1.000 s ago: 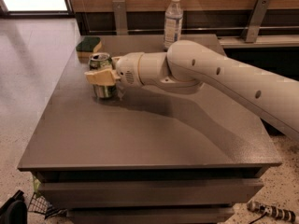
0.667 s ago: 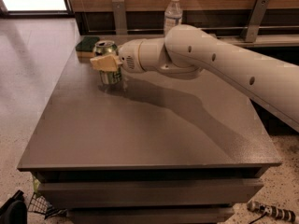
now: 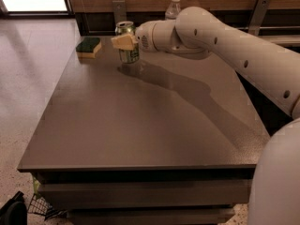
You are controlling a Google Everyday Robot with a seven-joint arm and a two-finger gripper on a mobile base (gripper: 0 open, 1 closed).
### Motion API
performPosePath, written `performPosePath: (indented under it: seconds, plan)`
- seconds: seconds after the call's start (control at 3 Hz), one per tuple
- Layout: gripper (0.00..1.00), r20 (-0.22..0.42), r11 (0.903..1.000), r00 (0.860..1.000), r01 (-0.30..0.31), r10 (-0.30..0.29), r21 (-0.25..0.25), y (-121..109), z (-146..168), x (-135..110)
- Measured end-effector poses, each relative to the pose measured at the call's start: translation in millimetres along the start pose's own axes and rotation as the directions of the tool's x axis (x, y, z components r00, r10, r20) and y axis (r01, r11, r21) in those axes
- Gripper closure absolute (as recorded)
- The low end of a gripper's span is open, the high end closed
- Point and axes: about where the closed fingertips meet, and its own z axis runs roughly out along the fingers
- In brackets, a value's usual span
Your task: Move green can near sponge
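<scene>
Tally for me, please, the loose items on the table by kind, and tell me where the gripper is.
green can: 1, clasped by the gripper over the far left of the table
sponge: 1, left of the can, apart from it
clear plastic bottle: 1
Total: 3

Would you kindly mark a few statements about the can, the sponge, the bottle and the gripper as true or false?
1. The gripper is shut on the green can over the far left part of the table. True.
2. The sponge lies on the floor. False: it lies on the table, near its far left corner.
3. The green can is upright. True.
4. The bottle lies on its side mid-table. False: it stands upright at the far edge, behind the arm.
5. The sponge touches the green can. False: bare table shows between them.
</scene>
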Motion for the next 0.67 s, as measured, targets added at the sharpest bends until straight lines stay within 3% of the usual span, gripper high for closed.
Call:
performPosePath:
  seconds: [0.33,0.67]
  plan:
    - [1.00,0.075,0.9989,0.996,0.047,-0.046,-0.009,-28,16,-4]
    - [1.00,0.125,0.9853,0.984,0.137,-0.124,-0.102,-29,66,11]
